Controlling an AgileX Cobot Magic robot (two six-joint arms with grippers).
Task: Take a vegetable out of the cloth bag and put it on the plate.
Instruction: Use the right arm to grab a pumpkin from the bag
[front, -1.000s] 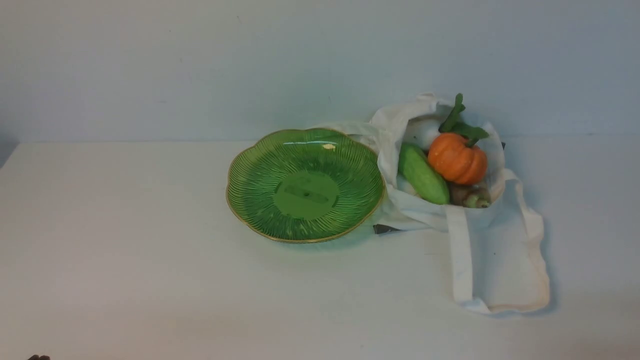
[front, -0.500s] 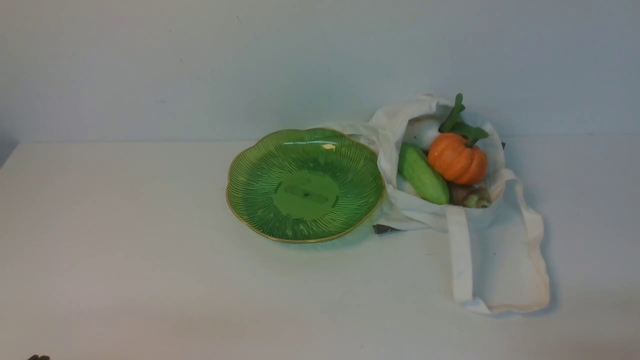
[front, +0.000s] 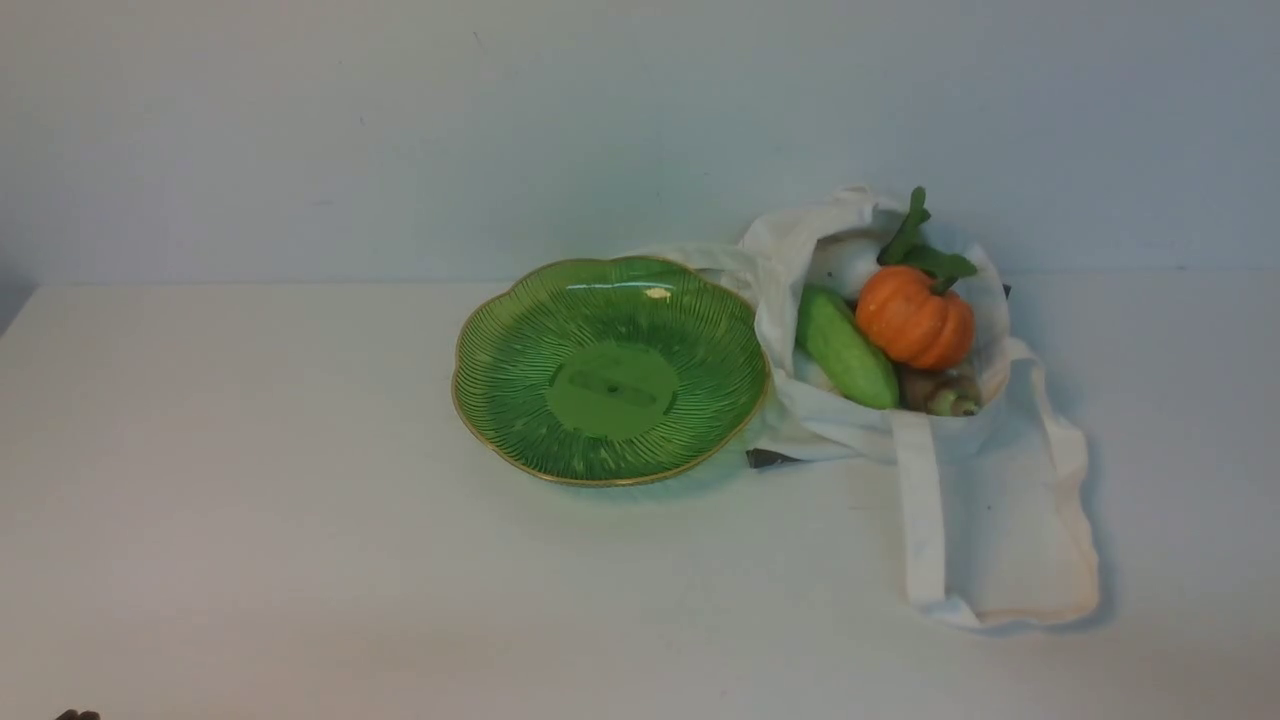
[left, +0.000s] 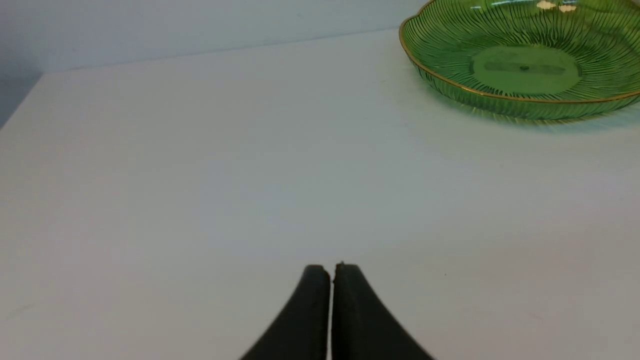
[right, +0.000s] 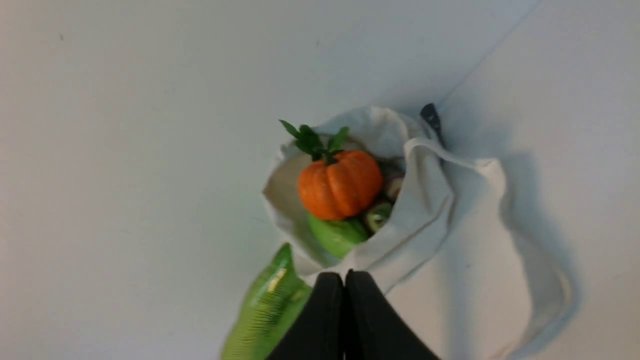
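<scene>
One ribbed orange pumpkin (front: 915, 317) sat in the mouth of the one floppy off-white cloth bag (front: 1000, 520), touching one smooth green cucumber (front: 845, 348). One translucent green plate (front: 500, 400), ribbed with a scalloped gold rim, stood just beside the bag on the white tabletop (front: 300, 520). Two tools noted: left tool (left: 331, 272) and right tool (right: 344, 280), each black and pressed together.

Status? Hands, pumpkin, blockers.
Left hand shut, right hand shut, both empty. Pumpkin in cloth bag, untouched; plate bare. Cucumber beside it in bag.
</scene>
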